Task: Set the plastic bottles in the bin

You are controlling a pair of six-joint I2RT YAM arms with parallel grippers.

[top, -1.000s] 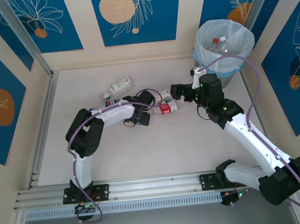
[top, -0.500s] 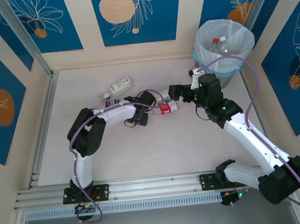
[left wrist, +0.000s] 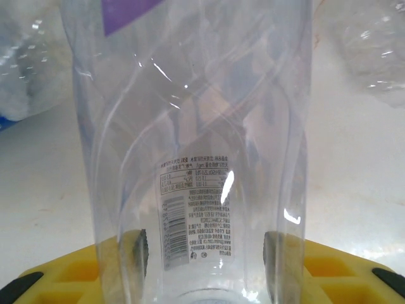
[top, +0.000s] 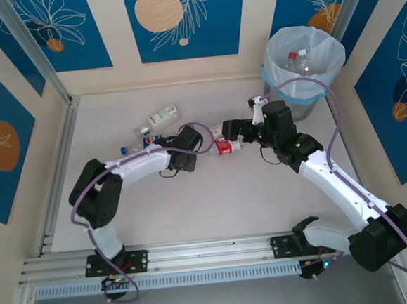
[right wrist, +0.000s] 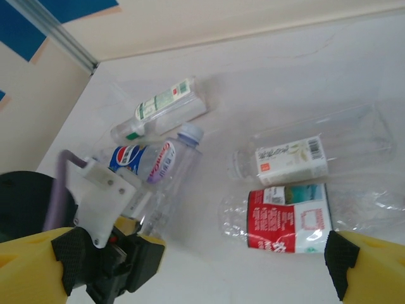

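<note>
The left arm is folded sharply at the elbow, and its forearm runs low and nearly level out to the left gripper. In its own wrist view that gripper is clamped on a bottle. The black pads press the clear wall from either side, and the bottle stands straight out ahead of the fingers. The right arm stretches long from its base, with the wrist bent so the right gripper points toward the left one, their tips near but apart. Its jaws are spread wide, with a yellow finger at each lower corner of its wrist view.
</note>
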